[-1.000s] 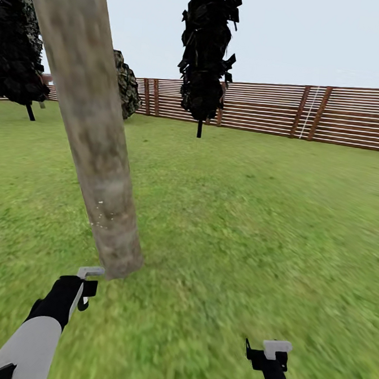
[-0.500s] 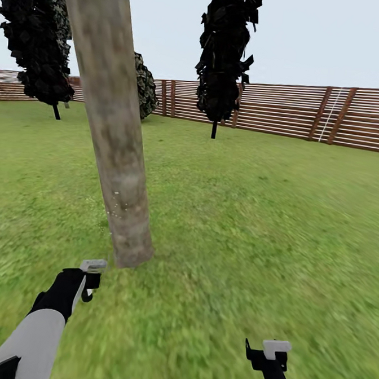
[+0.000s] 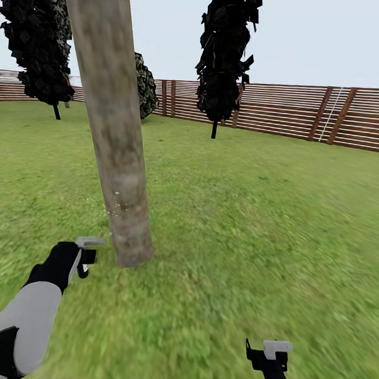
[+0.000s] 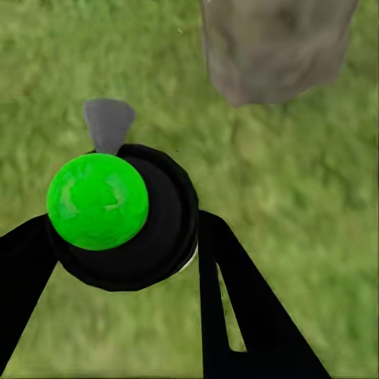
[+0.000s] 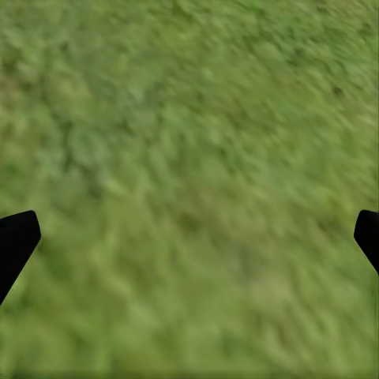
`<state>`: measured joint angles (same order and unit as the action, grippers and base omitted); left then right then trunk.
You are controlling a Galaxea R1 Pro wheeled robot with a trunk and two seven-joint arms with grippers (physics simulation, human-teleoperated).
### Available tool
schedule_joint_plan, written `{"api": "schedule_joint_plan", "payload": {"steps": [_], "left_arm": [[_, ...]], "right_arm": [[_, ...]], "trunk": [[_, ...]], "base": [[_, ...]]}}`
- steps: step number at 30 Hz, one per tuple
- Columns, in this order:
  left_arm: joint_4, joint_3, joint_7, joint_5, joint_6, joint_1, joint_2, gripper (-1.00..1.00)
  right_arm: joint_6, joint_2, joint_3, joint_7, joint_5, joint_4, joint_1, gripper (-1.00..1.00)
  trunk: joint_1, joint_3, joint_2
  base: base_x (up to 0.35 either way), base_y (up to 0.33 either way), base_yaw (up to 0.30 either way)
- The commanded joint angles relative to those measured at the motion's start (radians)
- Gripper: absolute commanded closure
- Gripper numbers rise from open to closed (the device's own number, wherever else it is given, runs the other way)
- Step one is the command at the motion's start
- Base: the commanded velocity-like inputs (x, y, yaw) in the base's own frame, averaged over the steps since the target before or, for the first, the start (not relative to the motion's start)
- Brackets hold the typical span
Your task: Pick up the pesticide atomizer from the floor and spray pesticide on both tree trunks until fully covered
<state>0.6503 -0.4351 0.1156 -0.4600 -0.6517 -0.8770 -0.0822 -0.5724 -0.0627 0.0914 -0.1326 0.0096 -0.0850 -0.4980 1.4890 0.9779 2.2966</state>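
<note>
Here the left gripper (image 3: 86, 254) grips the pesticide atomizer (image 4: 118, 217) just beside the tree trunk (image 3: 112, 122), whose base shows few pesticide (image 3: 116, 207) specks. The right gripper (image 3: 269, 353) hangs spread, empty. Risk: sprayed this low, upper bark likely stays uncovered.

Compared with half a second ago, the left gripper (image 3: 87, 256) is now higher and a little more to the left, and it sits slightly farther from the base of the tree trunk (image 3: 112, 122). It seems to hold the pesticide atomizer (image 4: 122, 215) as before.
</note>
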Motion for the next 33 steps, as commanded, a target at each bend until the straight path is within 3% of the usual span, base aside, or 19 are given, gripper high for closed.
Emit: {"api": "schedule_joint_plan", "payload": {"steps": [1, 3, 4, 5, 7, 9, 12, 15, 33], "left_arm": [[0.002, -0.003, 0.018, -0.007, -0.002, -0.001, 0.005, 1.00], [0.002, -0.002, 0.021, -0.006, -0.002, -0.008, 0.021, 1.00], [0.002, -0.002, 0.022, -0.006, -0.002, -0.012, 0.044, 1.00], [0.002, -0.001, 0.022, -0.007, -0.002, -0.017, 0.086, 1.00], [0.003, -0.001, 0.023, -0.007, -0.002, -0.025, 0.101, 1.00], [0.003, 0.000, 0.023, -0.010, -0.003, -0.022, 0.095, 1.00], [0.004, 0.001, 0.022, -0.010, -0.003, -0.016, 0.048, 1.00], [0.003, 0.003, 0.021, -0.010, 0.001, -0.012, 0.032, 1.00], [0.001, 0.000, 0.010, -0.009, 0.008, -0.010, 0.043, 1.00]], "right_arm": [[-0.001, 0.000, 0.009, -0.009, 0.001, 0.001, -0.001, -1.00], [-0.001, 0.000, 0.009, -0.009, 0.001, 0.001, -0.001, -1.00], [-0.001, 0.000, 0.009, -0.009, 0.001, 0.001, -0.001, -1.00], [-0.001, 0.000, 0.009, -0.009, 0.001, 0.001, -0.001, -1.00], [-0.001, 0.000, 0.008, -0.009, 0.001, 0.001, -0.001, -1.00], [-0.001, -0.001, 0.008, -0.009, 0.001, 0.001, -0.001, -1.00], [-0.001, -0.001, 0.008, -0.009, 0.001, 0.001, -0.001, -1.00], [-0.001, -0.001, 0.008, -0.009, 0.000, 0.001, -0.001, -1.00], [-0.001, 0.000, 0.008, -0.009, 0.001, 0.001, -0.001, -1.00]], "trunk": [[0.000, 0.001, 0.000], [0.000, 0.001, 0.000], [0.000, 0.001, 0.000], [0.000, 0.001, 0.000], [0.000, 0.001, 0.000], [0.000, 0.001, 0.000], [0.000, 0.001, 0.000], [0.000, 0.001, 0.000], [0.000, 0.001, 0.000]], "base": [[0.000, 0.000, 0.000], [0.000, 0.000, 0.000], [0.000, 0.000, 0.000], [0.000, 0.000, 0.000], [0.000, 0.000, 0.037], [0.000, 0.000, 0.214], [0.005, -0.038, 0.221], [0.068, -0.213, 0.046], [0.037, -0.269, 0.000]]}}
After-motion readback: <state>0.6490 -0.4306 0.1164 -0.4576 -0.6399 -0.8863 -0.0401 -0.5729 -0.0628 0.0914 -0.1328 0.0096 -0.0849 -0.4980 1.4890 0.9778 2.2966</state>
